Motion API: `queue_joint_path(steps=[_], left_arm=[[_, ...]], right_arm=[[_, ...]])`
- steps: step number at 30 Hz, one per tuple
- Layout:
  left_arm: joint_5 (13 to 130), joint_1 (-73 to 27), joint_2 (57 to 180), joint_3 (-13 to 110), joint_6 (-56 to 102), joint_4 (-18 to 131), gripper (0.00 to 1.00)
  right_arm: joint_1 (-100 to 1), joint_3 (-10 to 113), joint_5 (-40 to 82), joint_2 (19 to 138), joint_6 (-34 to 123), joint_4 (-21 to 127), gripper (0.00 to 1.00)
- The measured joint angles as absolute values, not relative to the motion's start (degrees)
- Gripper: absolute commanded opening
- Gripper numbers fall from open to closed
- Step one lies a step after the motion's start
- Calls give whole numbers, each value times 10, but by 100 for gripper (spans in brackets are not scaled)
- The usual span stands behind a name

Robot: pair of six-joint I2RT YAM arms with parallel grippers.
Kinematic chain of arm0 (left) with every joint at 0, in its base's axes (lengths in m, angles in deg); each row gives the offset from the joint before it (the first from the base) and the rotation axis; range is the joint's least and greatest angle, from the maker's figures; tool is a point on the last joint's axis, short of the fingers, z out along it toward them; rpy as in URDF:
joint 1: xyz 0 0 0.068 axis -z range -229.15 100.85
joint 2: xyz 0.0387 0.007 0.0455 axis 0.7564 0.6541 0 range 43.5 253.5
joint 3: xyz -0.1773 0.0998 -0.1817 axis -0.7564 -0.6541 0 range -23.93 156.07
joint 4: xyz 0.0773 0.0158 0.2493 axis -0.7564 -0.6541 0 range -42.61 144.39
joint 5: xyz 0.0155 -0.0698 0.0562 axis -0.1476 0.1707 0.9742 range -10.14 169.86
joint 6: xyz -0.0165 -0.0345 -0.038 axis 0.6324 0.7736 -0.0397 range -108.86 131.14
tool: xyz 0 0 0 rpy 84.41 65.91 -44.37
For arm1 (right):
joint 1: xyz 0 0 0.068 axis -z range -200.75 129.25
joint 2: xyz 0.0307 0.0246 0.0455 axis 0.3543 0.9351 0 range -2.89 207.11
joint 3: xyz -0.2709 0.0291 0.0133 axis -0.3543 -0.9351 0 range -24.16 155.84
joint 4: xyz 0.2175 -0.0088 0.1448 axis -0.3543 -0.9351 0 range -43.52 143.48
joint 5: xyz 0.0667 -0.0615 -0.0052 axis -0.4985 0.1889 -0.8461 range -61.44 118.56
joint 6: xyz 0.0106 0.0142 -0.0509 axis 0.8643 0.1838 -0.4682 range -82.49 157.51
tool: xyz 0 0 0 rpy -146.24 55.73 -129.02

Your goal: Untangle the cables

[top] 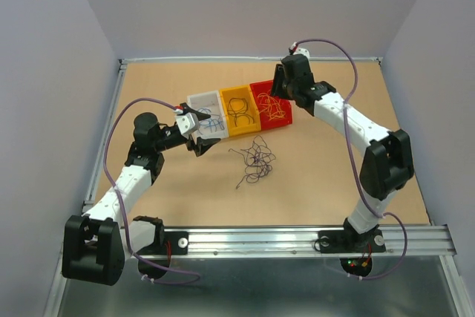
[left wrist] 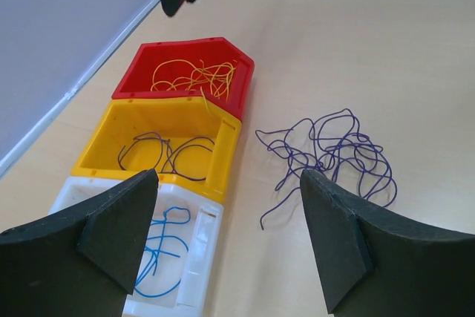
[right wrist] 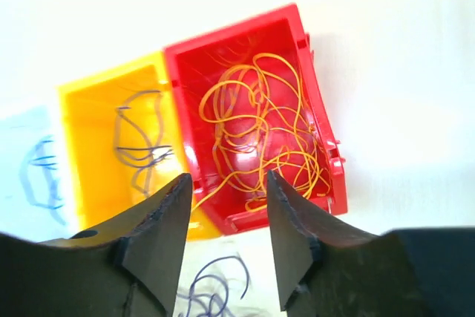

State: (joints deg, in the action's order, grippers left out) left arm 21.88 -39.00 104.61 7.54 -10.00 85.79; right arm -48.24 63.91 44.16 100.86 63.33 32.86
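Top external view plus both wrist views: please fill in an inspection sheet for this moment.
Surface: tan table, flat, no damage seen.
Job's things: blue wires in the white bin; dark wires in the yellow bin; yellow-orange wires in the red bin; a loose dark purple tangle lies on the table beside the bins.
Clutter: nothing seen.
Grippers: left pincer open and empty, by the white bin; right pincer open and empty, above the red bin.
Cables: lavender arm cables loop free of the wires.
Surroundings: plain walls; metal rail at the near edge.
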Motion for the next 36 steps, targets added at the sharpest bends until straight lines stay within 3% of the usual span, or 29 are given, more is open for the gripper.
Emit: queue_joint_path(steps=[4,12,15,18,28,31,33,34,36], left_arm=[[219,-390,1046,75,-100,858,89],[221,-383,1049,75,-106,858,89],[225,-374,1057,75,-113,853,89],[236,-357,1068,76,-126,840,89],[267,-335,1096,77,-159,801,89],[273,-334,1096,77,-165,799,88],[276,-334,1096,77,-169,798,89],[278,-334,1096,77,-170,798,89],[280,-334,1096,77,-172,798,88]], right_arm=[[-487,589,434,942,633,351,57],[-515,472,373,947,644,390,54],[-531,442,368,942,645,406,62],[-550,410,358,931,640,416,82],[-637,389,345,939,600,417,84],[-655,403,364,970,595,403,70],[-665,415,377,998,593,396,52],[-669,421,383,1011,592,392,29],[-673,428,388,1029,588,387,5]])
